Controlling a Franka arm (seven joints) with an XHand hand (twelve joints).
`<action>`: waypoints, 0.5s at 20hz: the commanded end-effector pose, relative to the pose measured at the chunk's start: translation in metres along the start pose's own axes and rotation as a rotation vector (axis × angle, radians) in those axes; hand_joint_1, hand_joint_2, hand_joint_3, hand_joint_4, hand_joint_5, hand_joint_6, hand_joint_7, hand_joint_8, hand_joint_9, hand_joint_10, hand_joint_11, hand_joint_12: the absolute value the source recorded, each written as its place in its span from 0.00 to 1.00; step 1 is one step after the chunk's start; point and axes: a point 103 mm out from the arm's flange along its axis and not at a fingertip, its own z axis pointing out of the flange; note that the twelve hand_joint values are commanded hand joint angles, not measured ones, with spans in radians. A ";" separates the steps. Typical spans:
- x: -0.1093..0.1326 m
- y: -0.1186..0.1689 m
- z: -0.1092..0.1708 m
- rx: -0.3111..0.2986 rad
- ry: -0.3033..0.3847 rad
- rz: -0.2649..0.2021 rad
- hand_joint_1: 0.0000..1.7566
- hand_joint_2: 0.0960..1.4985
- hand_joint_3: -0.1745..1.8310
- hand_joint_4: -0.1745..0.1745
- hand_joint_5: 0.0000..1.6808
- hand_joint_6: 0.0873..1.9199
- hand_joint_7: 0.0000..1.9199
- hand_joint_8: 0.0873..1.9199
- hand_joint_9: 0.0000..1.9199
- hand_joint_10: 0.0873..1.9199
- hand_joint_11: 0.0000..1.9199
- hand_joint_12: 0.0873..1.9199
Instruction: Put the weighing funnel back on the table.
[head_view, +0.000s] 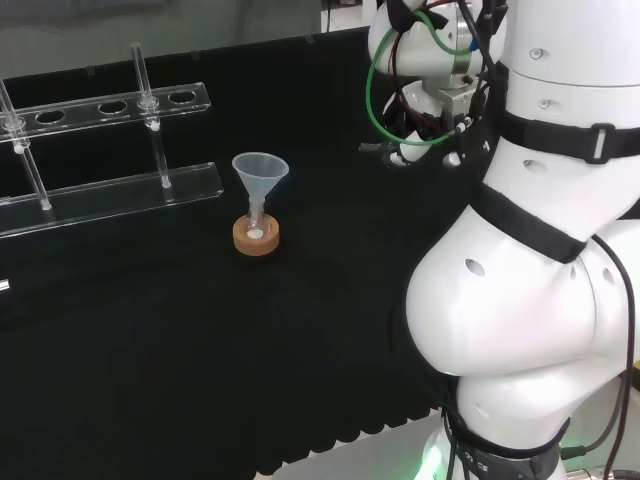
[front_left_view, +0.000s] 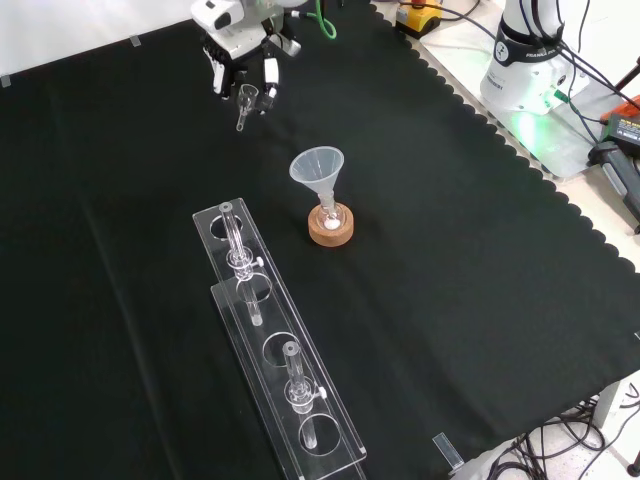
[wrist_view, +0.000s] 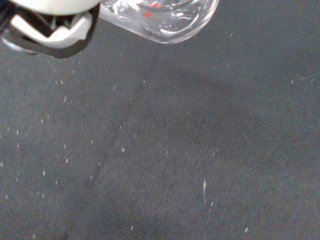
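One small clear piece, the weighing funnel (front_left_view: 246, 100), sits in my robot hand (front_left_view: 240, 55), whose fingers are curled down around its cup while its short stem pokes out below them toward the cloth. In the front view I am near the top, a little left of centre, over a bare stretch of the surface (front_left_view: 120, 160). Whether the stem tip touches the cloth I cannot tell. The wrist view has the rounded clear body close under a white part of my robot hand, with speckled black cloth spread beneath it. The straight taped edge of the cloth (front_left_view: 70, 60) runs just beyond me at the front view's upper left. The scalloped edge (front_left_view: 478, 128) is well apart on the right. Nearest to me is the funnel (front_left_view: 318, 168), upright and mouth up, its stem in a small flask (front_left_view: 329, 213) on a cork ring (front_left_view: 331, 232); it stands lower in the front view and slightly right, with open cloth between us. Lower still, a clear rack (front_left_view: 290, 425) stretches diagonally toward the bottom edge, carrying two upright tubes (front_left_view: 232, 232), well away from my fingers. To the left of me and of the rack the cloth is wide and open, and the broad area right of the funnel is open too.
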 end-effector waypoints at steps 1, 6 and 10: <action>0.006 0.002 0.034 0.059 0.001 -0.023 0.65 0.31 0.46 1.00 0.84 0.58 0.84 0.53 0.99 0.33 0.96 0.25; 0.000 -0.004 0.056 0.096 0.012 -0.015 0.65 0.31 0.46 1.00 0.84 0.58 0.84 0.53 0.99 0.33 0.96 0.25; -0.002 -0.008 0.068 0.114 0.024 -0.008 0.65 0.31 0.46 1.00 0.84 0.58 0.84 0.53 0.99 0.33 0.96 0.25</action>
